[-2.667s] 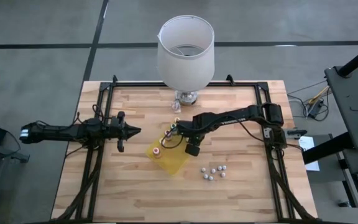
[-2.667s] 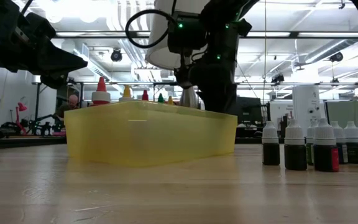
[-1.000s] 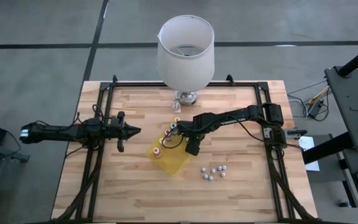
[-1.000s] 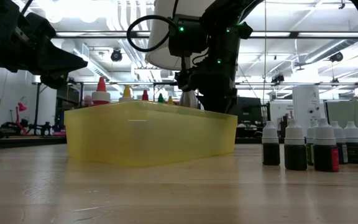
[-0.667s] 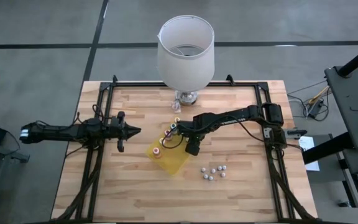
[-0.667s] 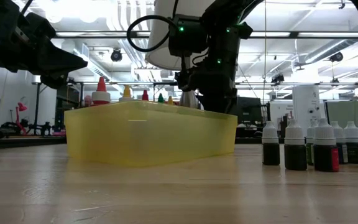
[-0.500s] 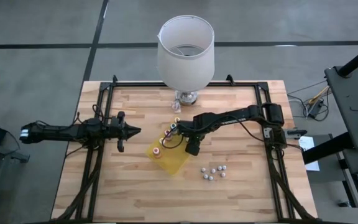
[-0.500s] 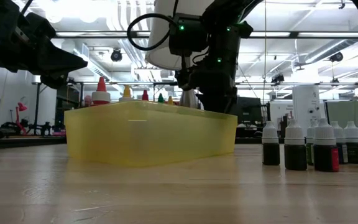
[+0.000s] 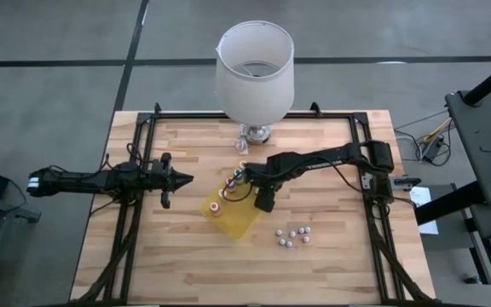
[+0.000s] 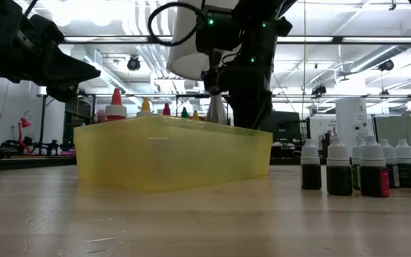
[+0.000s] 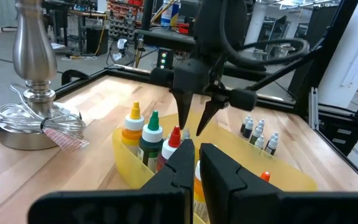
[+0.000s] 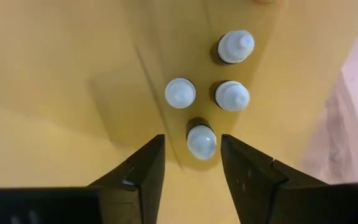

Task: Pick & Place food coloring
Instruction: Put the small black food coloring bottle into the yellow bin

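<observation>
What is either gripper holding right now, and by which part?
Nothing. Right gripper is open above a white-capped bottle in the yellow tray; left gripper is shut, empty.

Right pincer (image 11: 194, 121) hangs with jaws parted; left pincer (image 9: 181, 179) closed.

Bottles (image 10: 143, 108) in tray (image 10: 170, 153): caps visible, some bodies too.

Yellow tray (image 10: 170, 153) holds bottles (image 10: 115, 106); hand (image 10: 245, 86) seemingly above.
</observation>
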Controlling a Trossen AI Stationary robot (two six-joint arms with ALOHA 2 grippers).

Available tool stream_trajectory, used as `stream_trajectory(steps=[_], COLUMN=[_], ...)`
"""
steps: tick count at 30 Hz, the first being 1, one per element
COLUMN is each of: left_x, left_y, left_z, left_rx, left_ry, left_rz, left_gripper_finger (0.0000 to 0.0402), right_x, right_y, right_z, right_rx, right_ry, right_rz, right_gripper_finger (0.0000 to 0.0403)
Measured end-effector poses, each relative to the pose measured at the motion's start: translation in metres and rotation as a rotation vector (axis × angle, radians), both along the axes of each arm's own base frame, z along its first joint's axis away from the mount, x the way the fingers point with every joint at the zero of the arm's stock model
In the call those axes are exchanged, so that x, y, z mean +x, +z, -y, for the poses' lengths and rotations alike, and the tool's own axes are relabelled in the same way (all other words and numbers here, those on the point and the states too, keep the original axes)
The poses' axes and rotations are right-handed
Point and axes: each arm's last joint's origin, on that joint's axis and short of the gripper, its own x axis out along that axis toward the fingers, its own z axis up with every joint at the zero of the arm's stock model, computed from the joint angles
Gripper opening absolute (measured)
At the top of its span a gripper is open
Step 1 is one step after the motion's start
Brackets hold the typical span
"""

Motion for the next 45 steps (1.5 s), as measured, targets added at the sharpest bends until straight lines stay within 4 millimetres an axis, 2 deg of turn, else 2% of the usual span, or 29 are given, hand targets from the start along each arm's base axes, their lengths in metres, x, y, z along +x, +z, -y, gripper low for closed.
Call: stream_trajectory(steps=[12,21,32,45], left_x=[0.000,0.000,0.000,0.000], left_y=[0.000,0.000,0.000,0.000], left_z=[0.000,0.000,0.000,0.000], left_rx=[0.000,0.000,0.000,0.000], left_ry=[0.000,0.000,0.000,0.000], left_rz=[0.000,0.000,0.000,0.000], left_gripper_finger=[0.0000,0.0000,0.0000,0.0000], right_x=[-0.019,-0.037,-0.049,-0.067], right_y=[0.053,0.083,0.089,0.089], right_z=[-0.006,-0.035,-0.077,-0.140], right_rx=[0.003,0.061,0.145,0.164], right_ry=[0.017,0.161,0.247,0.435], right_rz=[0.118,0.176,0.158,0.144], right_gripper_finger=[0.0147,0.0158,0.0159,0.0162])
